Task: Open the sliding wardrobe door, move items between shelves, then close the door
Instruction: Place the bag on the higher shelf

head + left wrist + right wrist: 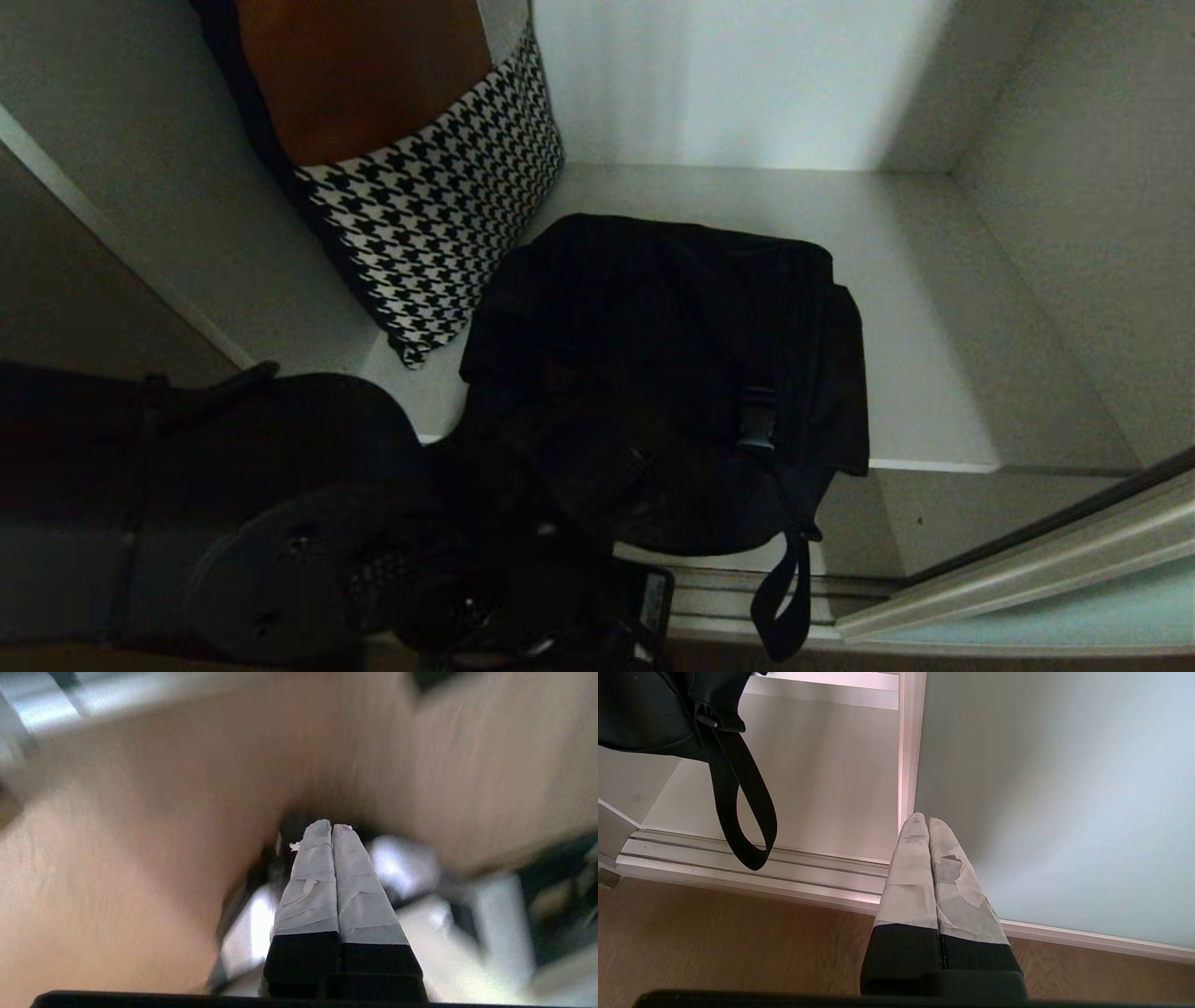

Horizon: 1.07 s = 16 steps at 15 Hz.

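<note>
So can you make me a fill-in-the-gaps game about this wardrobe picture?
1. The black bag lies on a ____ shelf.
2. The bag's strap hangs down over the shelf's ____ edge.
3. Beside the bag leans a cushion with a black and ____ pattern.
4. The right gripper has its fingers ____.

Missing words: white; front; white; shut

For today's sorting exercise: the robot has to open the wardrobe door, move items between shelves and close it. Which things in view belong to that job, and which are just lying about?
Belongs to the job:
black bag
shelf
sliding glass door
left gripper, shut

Just there:
houndstooth cushion
wood floor
right gripper, parked, shut
</note>
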{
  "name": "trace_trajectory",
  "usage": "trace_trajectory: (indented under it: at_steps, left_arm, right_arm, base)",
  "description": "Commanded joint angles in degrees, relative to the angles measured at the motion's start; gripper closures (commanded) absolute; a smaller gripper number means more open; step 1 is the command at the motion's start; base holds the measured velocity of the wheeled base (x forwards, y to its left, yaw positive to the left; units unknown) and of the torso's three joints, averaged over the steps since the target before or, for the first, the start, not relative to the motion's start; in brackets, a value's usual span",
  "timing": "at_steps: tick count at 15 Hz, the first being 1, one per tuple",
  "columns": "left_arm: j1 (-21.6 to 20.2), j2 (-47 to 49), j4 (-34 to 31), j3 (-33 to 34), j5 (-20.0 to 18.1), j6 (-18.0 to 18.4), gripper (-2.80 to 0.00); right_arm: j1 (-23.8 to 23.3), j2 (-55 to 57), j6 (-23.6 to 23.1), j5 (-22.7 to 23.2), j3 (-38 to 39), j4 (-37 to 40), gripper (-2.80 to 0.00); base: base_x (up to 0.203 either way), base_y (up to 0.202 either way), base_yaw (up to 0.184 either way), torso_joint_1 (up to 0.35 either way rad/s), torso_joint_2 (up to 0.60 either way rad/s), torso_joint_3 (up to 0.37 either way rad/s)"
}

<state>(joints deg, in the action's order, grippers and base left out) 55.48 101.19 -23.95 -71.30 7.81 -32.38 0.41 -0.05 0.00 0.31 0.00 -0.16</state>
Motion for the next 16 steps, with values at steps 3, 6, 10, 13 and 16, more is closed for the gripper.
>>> trace_trajectory:
  at_steps: [3, 6, 10, 13, 16]
  left_arm:
    - [-2.4, -2.9, 3.7, -4.9, 2.6, 4.0, 0.0]
    - [-2.9, -1.7, 5.3, -7.1, 3.2, 6.7, -2.8]
    - [-5.5, -0.6, 5.4, -10.8, 4.2, 15.6, -2.8]
    - [-9.4, 0.2, 5.6, -12.8, 3.8, 26.6, -2.8]
    - [-11.4, 0.8, 6.3, -13.1, 3.5, 34.2, -2.8]
  right_arm:
    - [0.0, 0.0, 0.0, 0.0, 0.0, 0.0, 0.0]
    - [0.0, 0.0, 0.0, 0.0, 0.0, 0.0, 0.0]
    - [0.0, 0.0, 0.0, 0.0, 0.0, 0.0, 0.0]
    - [0.0, 0.0, 0.0, 0.0, 0.0, 0.0, 0.0]
    - [0.0, 0.0, 0.0, 0.0, 0.0, 0.0, 0.0]
  base:
    - [0.0, 0.0, 0.0, 0.0, 0.0, 0.0]
    - [0.0, 0.0, 0.0, 0.0, 0.0, 0.0]
    - [0.0, 0.0, 0.0, 0.0, 0.0, 0.0]
    - [0.0, 0.0, 0.0, 0.0, 0.0, 0.0]
    - [0.0, 0.0, 0.0, 0.0, 0.0, 0.0]
